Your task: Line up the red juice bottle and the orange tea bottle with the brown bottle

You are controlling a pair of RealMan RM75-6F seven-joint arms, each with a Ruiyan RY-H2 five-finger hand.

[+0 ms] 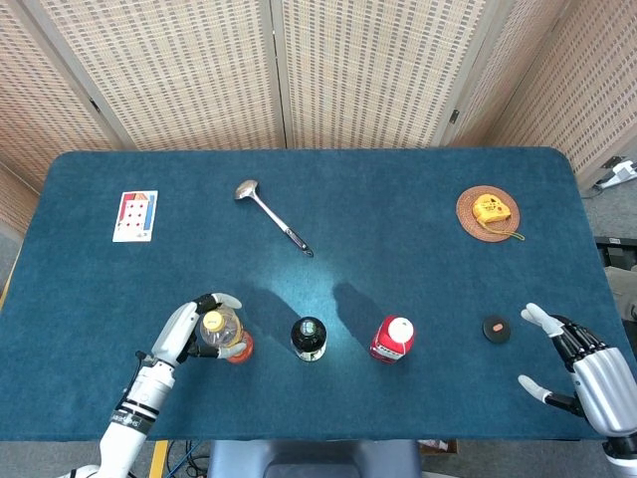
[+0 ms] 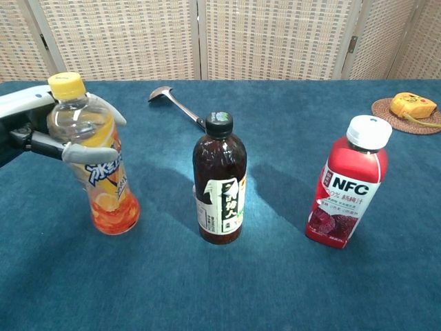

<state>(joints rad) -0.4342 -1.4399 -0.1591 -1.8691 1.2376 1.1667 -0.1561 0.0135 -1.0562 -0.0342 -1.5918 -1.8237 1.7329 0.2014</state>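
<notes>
The orange tea bottle point(image 2: 96, 165) with a yellow cap point(image 1: 213, 322) hangs tilted at the near left, its base just above the cloth, and my left hand point(image 1: 187, 332) grips its upper body point(image 2: 41, 127). The brown bottle point(image 1: 309, 339) stands upright in the middle point(image 2: 220, 183). To its right stands the red juice bottle point(image 1: 392, 340) with a white cap point(image 2: 349, 186). The three bottles form a rough row along the near edge. My right hand point(image 1: 577, 368) hovers open at the far right, holding nothing.
A metal ladle point(image 1: 271, 215) lies behind the bottles. A playing card point(image 1: 135, 216) lies at the far left. A woven coaster with a yellow tape measure point(image 1: 489, 211) sits at the back right. A small dark disc point(image 1: 496, 329) lies near my right hand.
</notes>
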